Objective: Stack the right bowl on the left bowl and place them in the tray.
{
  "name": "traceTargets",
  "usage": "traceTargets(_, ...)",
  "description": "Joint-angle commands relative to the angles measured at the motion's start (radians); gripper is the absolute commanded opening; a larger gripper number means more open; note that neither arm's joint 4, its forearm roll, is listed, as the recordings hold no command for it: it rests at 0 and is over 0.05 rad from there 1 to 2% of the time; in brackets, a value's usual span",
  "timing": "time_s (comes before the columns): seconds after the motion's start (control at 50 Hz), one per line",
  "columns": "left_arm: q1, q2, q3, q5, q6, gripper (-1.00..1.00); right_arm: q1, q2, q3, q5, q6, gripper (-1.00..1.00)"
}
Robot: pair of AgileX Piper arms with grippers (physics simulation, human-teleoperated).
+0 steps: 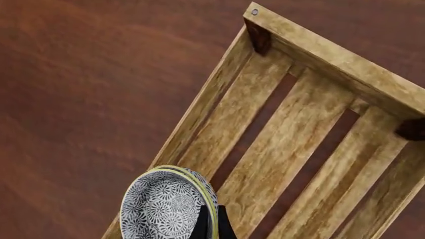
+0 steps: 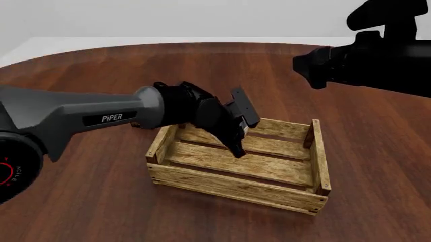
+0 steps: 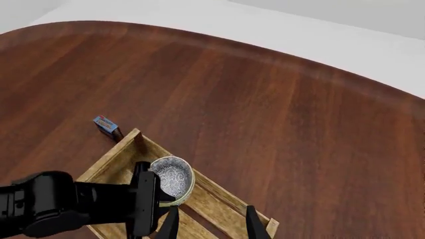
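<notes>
A grey-and-white patterned bowl [image 1: 166,206] with a yellow-green rim hangs tilted over the wooden tray [image 1: 292,134]. A doubled rim line suggests a second bowl nested in it. My left gripper [image 1: 214,221] is shut on that rim, one dark finger on each side. From the right wrist view the bowl [image 3: 174,178] sits above the tray [image 3: 219,204], toward one end. In the front view the left gripper [image 2: 237,149] reaches down into the tray [image 2: 269,186] and the arm hides the bowl. My right gripper [image 3: 211,221] is open, high above the table and holding nothing.
A small blue-and-red box [image 3: 106,125] lies on the dark wooden table just beyond the tray's end. The right arm [image 2: 377,60] is raised at the far right. The left arm [image 2: 101,118] stretches across the table's left half.
</notes>
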State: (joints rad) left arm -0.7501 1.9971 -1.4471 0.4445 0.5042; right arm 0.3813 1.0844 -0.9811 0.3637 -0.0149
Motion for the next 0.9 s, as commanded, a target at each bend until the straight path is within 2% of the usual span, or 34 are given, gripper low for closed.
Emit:
traceTargets(0.02, -0.001, 0.019, 0.012, -0.052, -0.034, -1.00, 0.001, 0.001, 0.000, 0.000, 0.000, 1.00)
traceTargets(0.9, -0.052, 0.117, -0.005, -0.061, -0.051, -1.00, 0.005, 0.000, 0.005, 0.000, -0.004, 1.00)
